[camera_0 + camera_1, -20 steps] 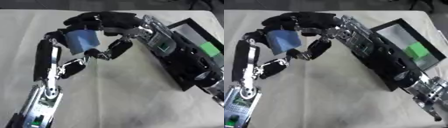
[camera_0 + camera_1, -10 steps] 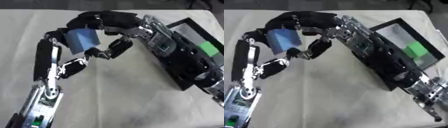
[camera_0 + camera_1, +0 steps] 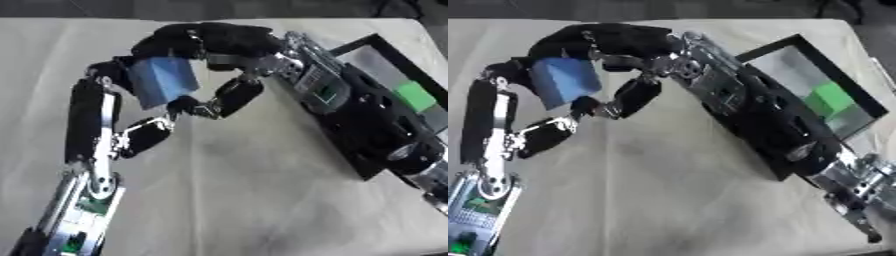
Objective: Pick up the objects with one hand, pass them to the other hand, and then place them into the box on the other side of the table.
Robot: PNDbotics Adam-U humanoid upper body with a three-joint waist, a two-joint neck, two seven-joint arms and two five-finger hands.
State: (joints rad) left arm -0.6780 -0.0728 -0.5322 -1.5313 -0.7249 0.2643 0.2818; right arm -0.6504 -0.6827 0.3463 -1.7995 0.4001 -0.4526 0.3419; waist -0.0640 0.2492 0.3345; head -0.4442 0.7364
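Blue block (image 3: pixel 163 81) held above the counter (image 3: pixel 227 190), left of centre. My left hand (image 3: pixel 114 82) has fingers curled behind and under it. My right hand (image 3: pixel 210 42) curls over its top edge, thumb below. Black box (image 3: pixel 815 97) at right, green object (image 3: pixel 831 99) inside.

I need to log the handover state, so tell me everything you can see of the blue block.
The blue block is a plain, matte, box-shaped piece with flat faces, tilted, held above the cloth-covered table. The left hand grips it from the left and beneath, while the right hand curls over its top edge. Both touch it.
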